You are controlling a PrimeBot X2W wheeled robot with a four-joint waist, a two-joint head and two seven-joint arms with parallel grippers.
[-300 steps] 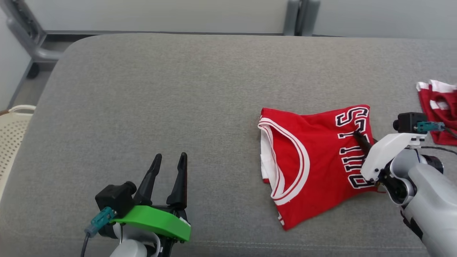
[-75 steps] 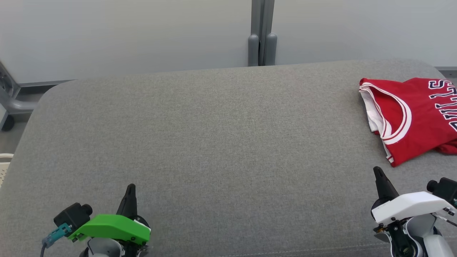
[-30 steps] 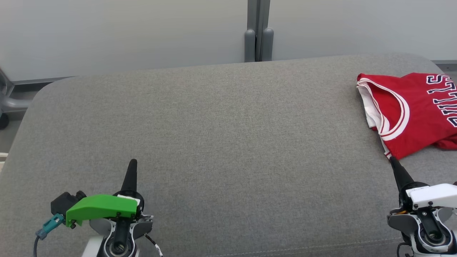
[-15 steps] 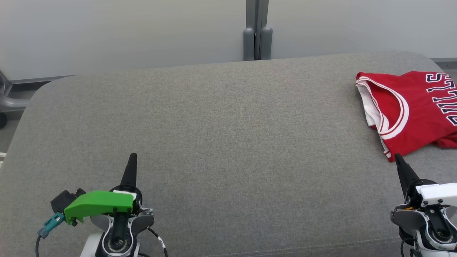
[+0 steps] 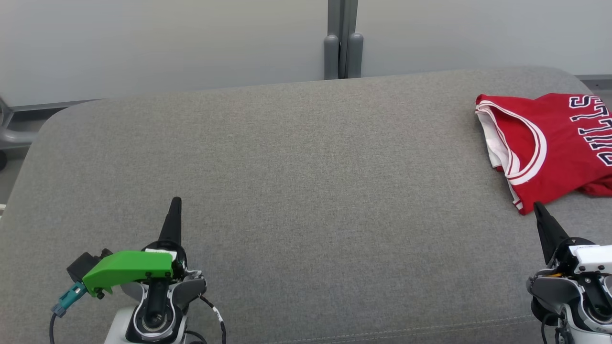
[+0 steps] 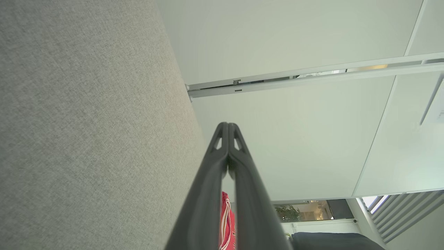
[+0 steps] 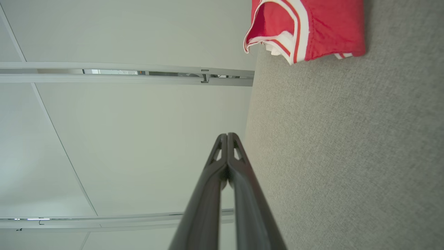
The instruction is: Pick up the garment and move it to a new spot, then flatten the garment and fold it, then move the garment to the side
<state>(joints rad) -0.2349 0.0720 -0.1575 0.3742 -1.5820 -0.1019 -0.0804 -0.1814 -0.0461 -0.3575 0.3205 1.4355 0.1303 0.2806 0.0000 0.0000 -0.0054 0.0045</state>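
Two grippers low in the head view, both clenched and empty. Far left: left gripper [image 5: 175, 203] under a green cover [image 5: 128, 271], dark fingers pressed into a single spike pointing up the frame. Left wrist view: fingertips [image 6: 208, 184] meeting, nothing between them. Poised over bare grey cushion [image 5: 311, 167], well apart from the cloth. Middle: open cushion top, pale wall [image 5: 167, 43] behind, grey post [image 5: 342, 43] at the far edge. Right: red garment [image 5: 540, 143] lying folded on the cushion near its far right corner, white-trimmed opening turned left, dark lettering running off the frame edge. Lower right: right gripper [image 5: 539, 206] with a white cover [image 5: 593, 252], likewise shut tight on nothing, tip just beside the garment's near corner; cannot tell whether touching. Right wrist view: fingertips [image 7: 208, 187] closed, garment ahead and apart from them.
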